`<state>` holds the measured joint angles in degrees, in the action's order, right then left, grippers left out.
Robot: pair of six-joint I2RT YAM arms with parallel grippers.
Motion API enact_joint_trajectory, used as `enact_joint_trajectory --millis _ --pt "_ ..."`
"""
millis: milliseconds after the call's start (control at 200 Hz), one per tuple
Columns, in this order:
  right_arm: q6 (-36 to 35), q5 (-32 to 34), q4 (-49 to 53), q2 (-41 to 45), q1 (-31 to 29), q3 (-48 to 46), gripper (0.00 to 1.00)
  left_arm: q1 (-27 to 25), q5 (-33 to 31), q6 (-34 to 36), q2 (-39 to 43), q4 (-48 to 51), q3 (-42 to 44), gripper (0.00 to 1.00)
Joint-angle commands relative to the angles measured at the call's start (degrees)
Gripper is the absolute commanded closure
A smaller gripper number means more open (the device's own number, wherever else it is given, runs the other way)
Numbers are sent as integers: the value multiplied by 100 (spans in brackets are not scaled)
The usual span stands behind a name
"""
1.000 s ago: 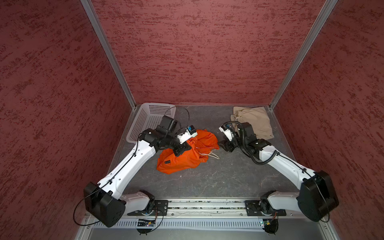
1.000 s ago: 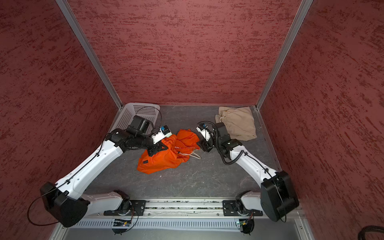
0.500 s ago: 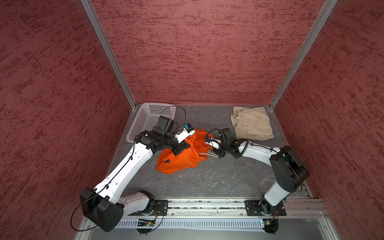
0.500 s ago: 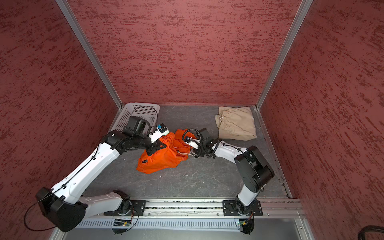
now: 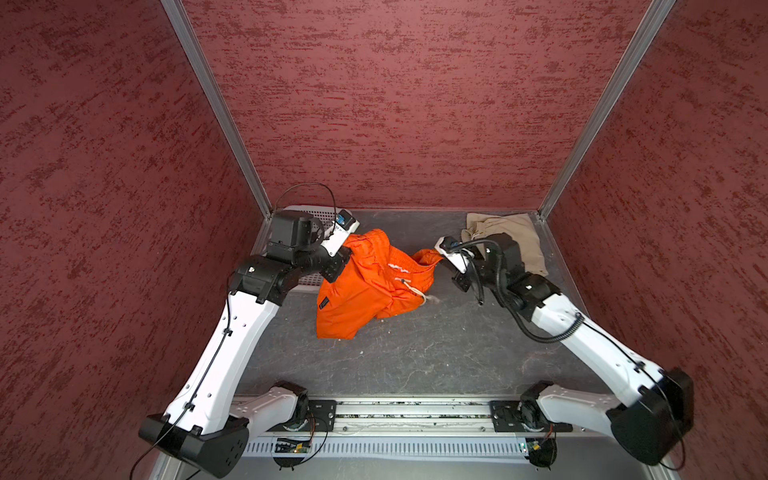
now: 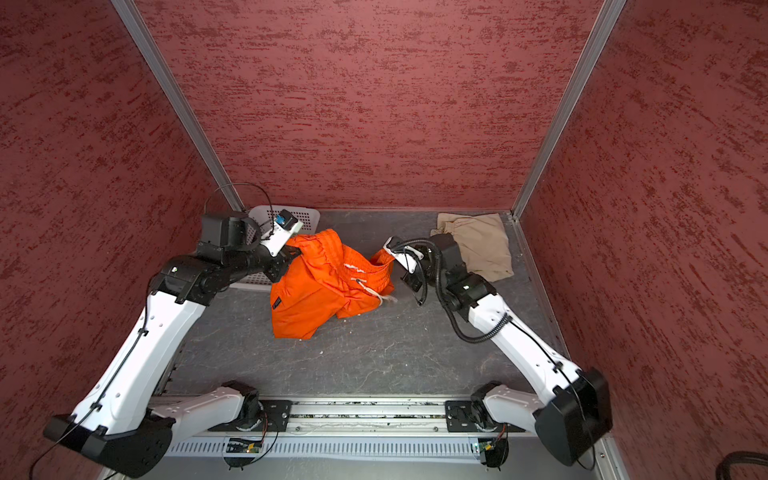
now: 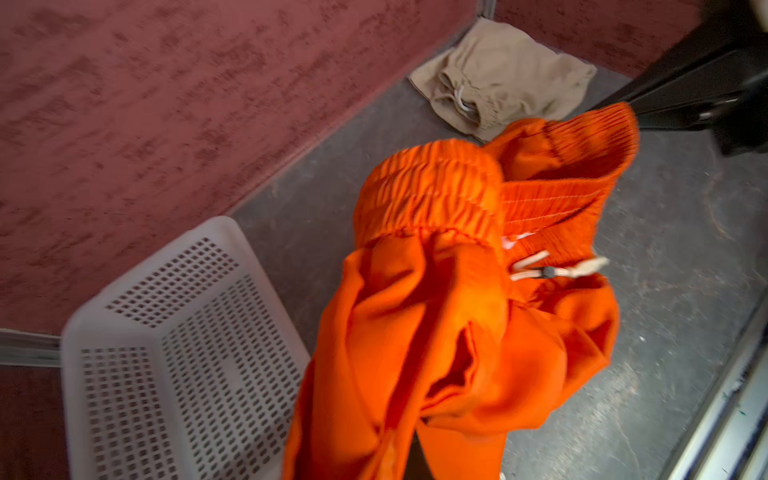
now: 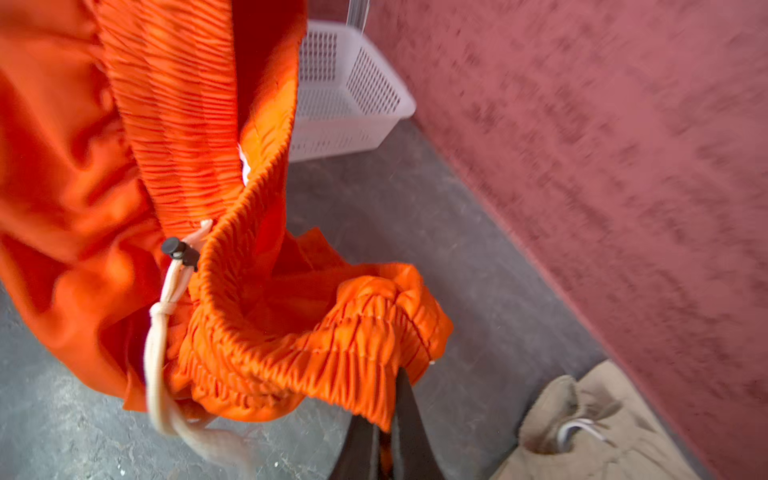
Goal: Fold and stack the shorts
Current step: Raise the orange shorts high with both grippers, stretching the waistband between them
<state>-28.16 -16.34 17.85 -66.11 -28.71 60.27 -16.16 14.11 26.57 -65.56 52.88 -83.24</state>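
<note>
Left gripper (image 5: pixel 345 250) pinched the orange shorts (image 5: pixel 365 291) below the waistband and right gripper pinched the waistband, at the shorts' 10 and 3 o'clock ends, legs draped on the table (image 5: pixel 415 353); beige shorts (image 5: pixel 517 235) lay toward 1 o'clock.

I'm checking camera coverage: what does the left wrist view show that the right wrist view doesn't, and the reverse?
Only the left wrist view shows the right arm from outside. Only the right wrist view shows the right end effector shut on the orange shorts. Both show the orange shorts, the beige shorts, the basket and the drawstring.
</note>
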Motion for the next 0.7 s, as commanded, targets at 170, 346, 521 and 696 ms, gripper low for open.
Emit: enact_joint_trajectory --millis 170,346,521,696 --pt "1724 -631 1489 847 54 1115 100 320 -480 268 -195 -252 -1014 92" --pt "3397 -1811 2549 442 54 2070 100 449 -358 130 -574 -304 -1945 91" --pt "4175 -3007 3077 283 51 2570 100 526 -137 77 -1031 -186 -2934 91" --pt "4337 -2824 2877 792 50 2671 100 550 -51 25 -998 -336 -3424 91"
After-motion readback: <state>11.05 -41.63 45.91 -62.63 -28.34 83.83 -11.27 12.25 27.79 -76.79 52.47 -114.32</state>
